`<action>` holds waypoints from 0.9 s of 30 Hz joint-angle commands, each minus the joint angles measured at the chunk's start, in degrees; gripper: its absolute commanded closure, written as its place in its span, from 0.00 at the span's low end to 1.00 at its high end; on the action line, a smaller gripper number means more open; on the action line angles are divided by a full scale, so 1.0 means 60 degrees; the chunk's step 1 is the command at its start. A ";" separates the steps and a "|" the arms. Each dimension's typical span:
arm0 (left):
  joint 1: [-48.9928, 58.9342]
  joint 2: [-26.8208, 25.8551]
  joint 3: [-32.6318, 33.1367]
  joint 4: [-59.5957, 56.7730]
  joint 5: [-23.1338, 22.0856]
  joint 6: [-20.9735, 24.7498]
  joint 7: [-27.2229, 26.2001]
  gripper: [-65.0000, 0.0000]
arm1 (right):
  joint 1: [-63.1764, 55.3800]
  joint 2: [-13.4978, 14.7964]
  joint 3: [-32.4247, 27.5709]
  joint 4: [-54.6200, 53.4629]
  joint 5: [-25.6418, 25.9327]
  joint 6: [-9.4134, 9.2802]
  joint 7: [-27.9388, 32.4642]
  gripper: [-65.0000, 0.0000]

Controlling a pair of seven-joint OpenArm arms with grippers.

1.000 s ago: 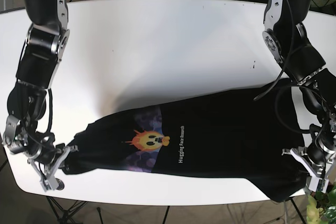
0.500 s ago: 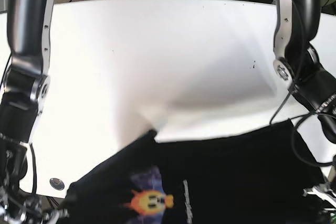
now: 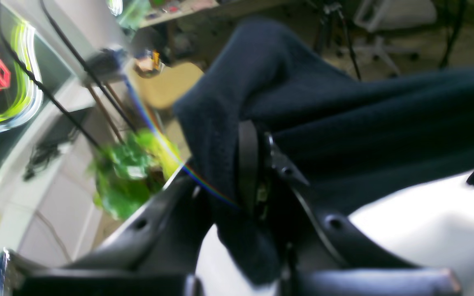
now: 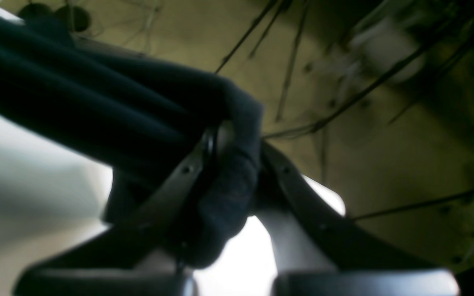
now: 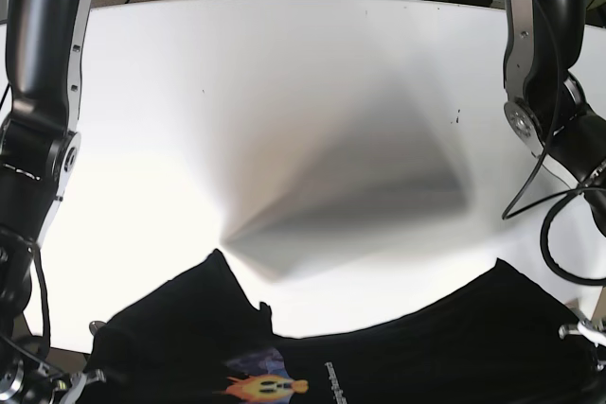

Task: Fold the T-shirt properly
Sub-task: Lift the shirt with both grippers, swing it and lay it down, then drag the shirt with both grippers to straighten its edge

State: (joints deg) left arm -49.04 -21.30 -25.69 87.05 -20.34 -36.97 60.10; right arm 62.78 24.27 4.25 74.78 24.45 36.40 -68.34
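Black T-shirt [image 5: 379,347] hangs at the near edge of the white table [image 5: 284,92], lifted. Left gripper [image 3: 245,164] and right gripper [image 4: 228,164] each pinch a fabric fold, jaws narrow.

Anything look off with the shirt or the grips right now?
The T-shirt is raised off the table toward the near edge, stretched unevenly with its left side bunched. Both the left gripper and right gripper pinch thin folds of cloth, not a clean edge.
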 commanded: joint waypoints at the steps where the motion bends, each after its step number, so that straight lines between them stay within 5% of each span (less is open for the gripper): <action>1: 0.0283 -0.0150 -0.0018 0.0591 -0.0281 0.0103 -0.0236 1.00 | -0.0493 0.0108 0.0471 0.0950 -0.0067 -0.0023 -0.0149 0.97; 9: 0.2876 -0.0120 -0.0809 0.1177 -0.1145 0.0074 -0.0250 1.00 | -0.3995 -0.0155 0.1922 0.3001 -0.0067 0.0600 -0.0164 0.97; 27: 0.7975 0.0114 -0.2670 0.2188 -0.2713 0.0059 -0.0265 1.00 | -0.9797 -0.2265 0.4105 0.5595 -0.0082 0.0600 -0.0559 0.97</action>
State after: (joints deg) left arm -1.43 -20.23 -39.90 98.26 -35.86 -36.84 60.03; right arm 4.14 10.70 27.57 106.10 24.36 40.12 -71.31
